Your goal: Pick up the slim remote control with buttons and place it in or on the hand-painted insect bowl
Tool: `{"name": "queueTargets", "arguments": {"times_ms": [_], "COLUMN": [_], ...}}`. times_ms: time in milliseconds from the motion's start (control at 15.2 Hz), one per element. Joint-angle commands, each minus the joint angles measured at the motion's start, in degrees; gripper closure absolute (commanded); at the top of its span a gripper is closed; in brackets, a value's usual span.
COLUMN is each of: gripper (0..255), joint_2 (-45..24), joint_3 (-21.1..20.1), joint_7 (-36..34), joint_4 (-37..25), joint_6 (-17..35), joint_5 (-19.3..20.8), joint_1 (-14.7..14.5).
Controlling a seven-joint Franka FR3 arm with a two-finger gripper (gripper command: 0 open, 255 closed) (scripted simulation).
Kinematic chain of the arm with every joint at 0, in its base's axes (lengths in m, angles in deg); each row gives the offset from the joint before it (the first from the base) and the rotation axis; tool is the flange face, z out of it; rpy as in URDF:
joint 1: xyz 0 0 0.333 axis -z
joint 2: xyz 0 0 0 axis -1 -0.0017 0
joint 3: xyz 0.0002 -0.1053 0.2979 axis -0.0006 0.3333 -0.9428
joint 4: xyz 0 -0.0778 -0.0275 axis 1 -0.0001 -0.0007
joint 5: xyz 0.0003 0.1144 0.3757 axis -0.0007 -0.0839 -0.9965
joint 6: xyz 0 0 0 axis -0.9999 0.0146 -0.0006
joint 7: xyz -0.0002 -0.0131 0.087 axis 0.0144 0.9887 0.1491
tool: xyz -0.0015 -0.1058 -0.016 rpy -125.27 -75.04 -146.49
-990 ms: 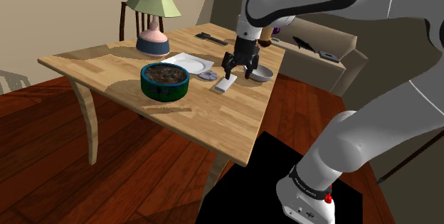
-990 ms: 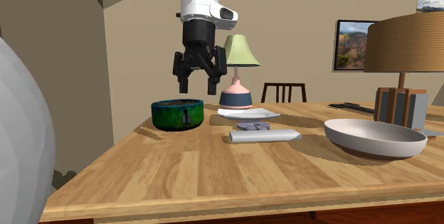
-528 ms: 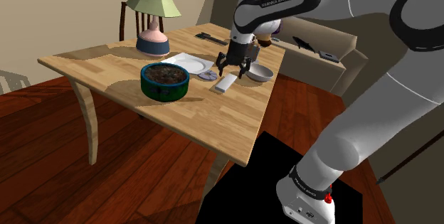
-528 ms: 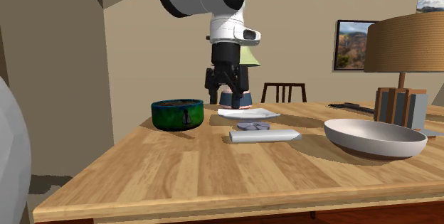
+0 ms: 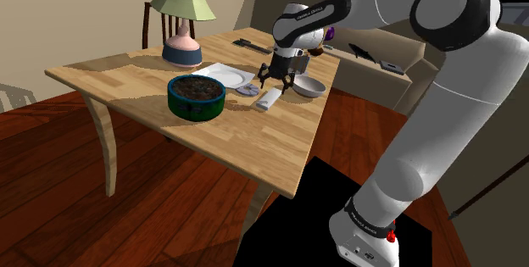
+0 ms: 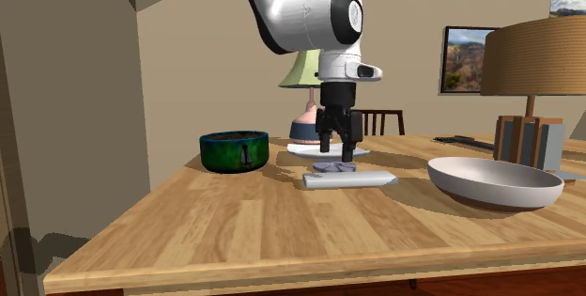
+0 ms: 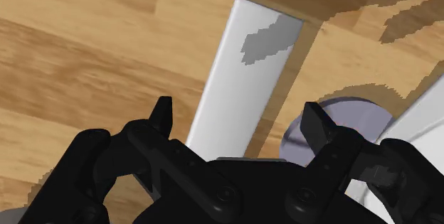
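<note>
Presently hovers, hand (image 7: 239,110) spread, over the pale remote (image 7: 249,73): probably light, stiff, slick, best pinched across its narrow width.

The table (image 5: 119,77) is light wood with clear grain, smooth and matt. On it, the slim remote (image 5: 268,98) is plain matt white, and the bowl (image 5: 195,107) has dark green painted walls. Under the table, the floor (image 5: 127,214) is dark reddish wood planks.

White remote (image 7: 243,80), green bowl (image 5: 195,107)
</note>
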Motion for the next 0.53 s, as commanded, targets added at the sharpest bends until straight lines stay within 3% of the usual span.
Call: {"name": "queueTargets", "arguments": {"times_ms": [0, 462], "gripper": [0, 0], "joint_2": [-3.14, -6.39], "joint_3": [0.93, 1.09], "joint_7": [-2.21, -2.42], "joint_4": [-2.5, -1.34], "joint_6": [1.34, 5.9], "joint_5": [-0.49, -1.15], "joint_1": [0.86, 1.14]}}
